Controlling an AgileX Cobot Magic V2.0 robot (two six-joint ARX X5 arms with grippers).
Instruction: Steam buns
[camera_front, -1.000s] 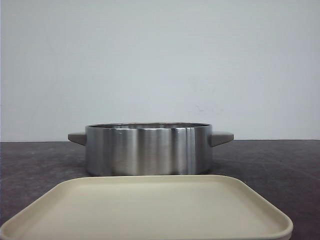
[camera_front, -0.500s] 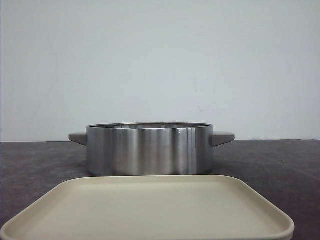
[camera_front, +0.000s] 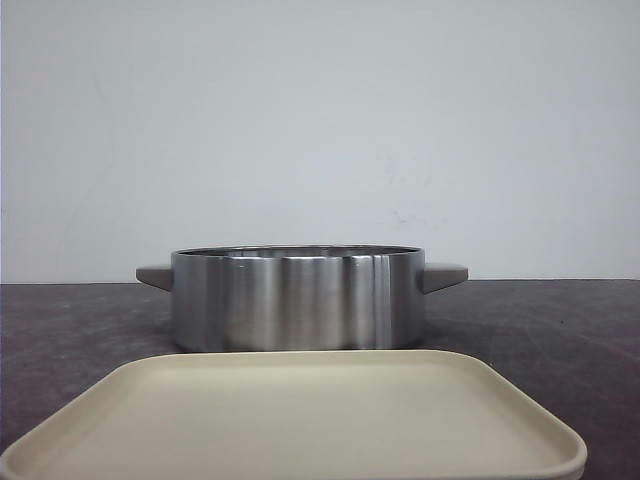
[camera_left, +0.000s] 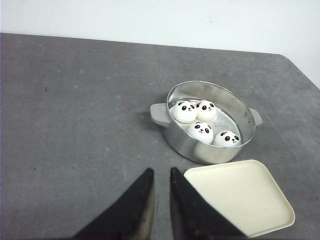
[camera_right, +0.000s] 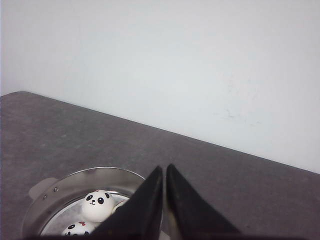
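- Front view: a steel steamer pot (camera_front: 297, 298) is sitting on the dark desk (camera_front: 560, 320), just behind a cream tray (camera_front: 300, 420) that is lying bare; no arm is showing, and the pot's wall is hiding its contents.
- Left wrist view: the left gripper (camera_left: 161, 176) is hovering over the desk with jaws nearly closed, holding nothing; all four buns (camera_left: 202, 124) are resting inside the pot, well beyond the fingertips.
- Right wrist view: the right gripper (camera_right: 164, 172) is hanging with jaws closed and empty, just short of the pot, so this arm is looking nearer to the buns.
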